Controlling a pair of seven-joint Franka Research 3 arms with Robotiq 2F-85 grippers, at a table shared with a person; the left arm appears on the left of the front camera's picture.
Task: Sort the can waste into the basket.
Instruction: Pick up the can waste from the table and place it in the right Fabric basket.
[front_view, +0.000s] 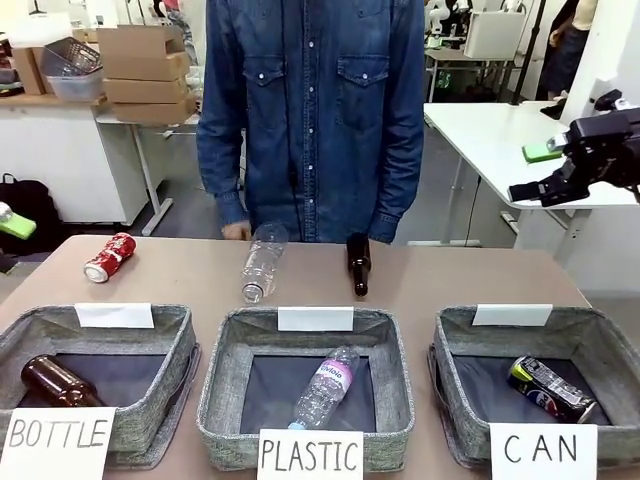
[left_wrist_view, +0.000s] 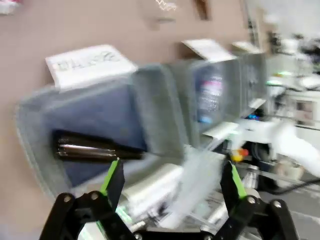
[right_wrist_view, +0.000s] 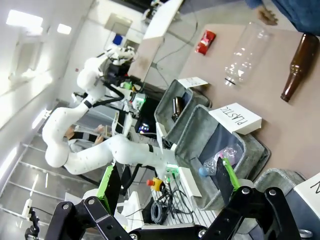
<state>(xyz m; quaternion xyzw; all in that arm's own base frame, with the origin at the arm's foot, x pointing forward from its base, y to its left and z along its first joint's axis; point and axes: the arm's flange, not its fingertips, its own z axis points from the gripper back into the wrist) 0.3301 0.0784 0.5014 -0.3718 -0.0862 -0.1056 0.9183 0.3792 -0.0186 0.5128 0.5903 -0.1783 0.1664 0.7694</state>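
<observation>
Front view: the crushed red drink can with white lettering (front_view: 109, 257) lies on its side on the brown desk (front_view: 470, 285), at the far left and well apart from the grey felt basket signed "CAN" (front_view: 603, 347) at the near right. The black drink can with silver ends (front_view: 551, 389) already lies inside that basket. A clear plastic bottle (front_view: 262, 262) and a brown glass bottle (front_view: 358, 265) lie mid-desk before the person in a denim shirt (front_view: 310, 110). The right gripper (front_view: 545, 188) hangs high at the right, off the desk, holding nothing.

Left wrist view: the picture is smeared. The left gripper (left_wrist_view: 173, 167) has its green-padded fingers spread wide and empty, above the grey basket signed "BOTTLE" (left_wrist_view: 150, 100).

Right wrist view: the right gripper (right_wrist_view: 169, 170) is likewise spread wide and empty, with the red can (right_wrist_view: 205, 41) far off across the desk.

One can is sorted and one is not yet picked, so the step in hand is probably the reach for the red can. It lies on the left arm's side, so the next move calls for a low grasp across its dented body, then a carry past two baskets.
</observation>
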